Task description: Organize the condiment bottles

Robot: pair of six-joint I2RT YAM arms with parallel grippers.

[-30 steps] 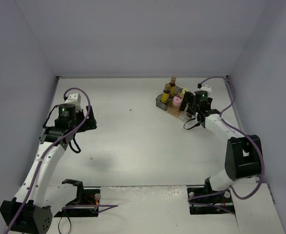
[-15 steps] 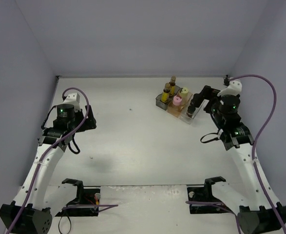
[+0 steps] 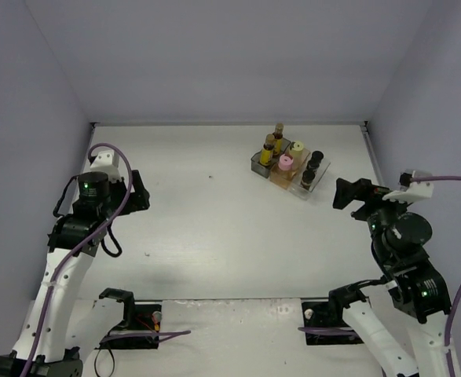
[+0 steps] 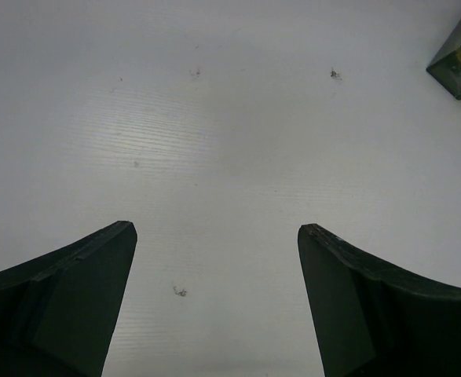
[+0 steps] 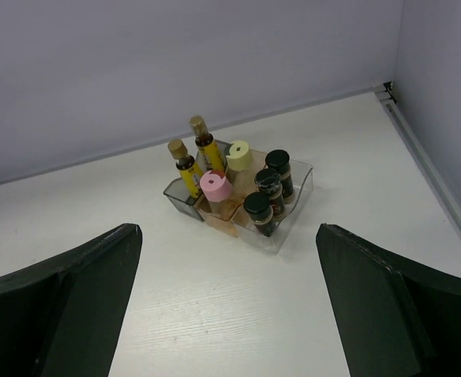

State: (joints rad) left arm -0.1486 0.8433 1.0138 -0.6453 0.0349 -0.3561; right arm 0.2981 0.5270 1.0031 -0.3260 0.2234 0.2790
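**Sorting apparently complete.** All seven condiment bottles [image 5: 234,177] stand upright in three small translucent rectangular bins [image 5: 293,214] at the far right of the white bench [image 3: 214,228].

- Two tall amber narrow-necked bottles [image 5: 185,166] appear to occupy the dark bin.
- The pink-lidded bottle [image 5: 217,187] and the pale-yellow jar [image 5: 239,155] occupy the middle bin.
- Three brown dark-capped spice jars [image 5: 267,188] occupy the clear bin.

No bottle lies loose, so little seems left to do.

The right tool [image 5: 226,236] is spread wide and empty, well apart from the bins, which lie ahead of it. The left tool [image 4: 214,229] is equally wide and empty, and is far to the left of the bins.
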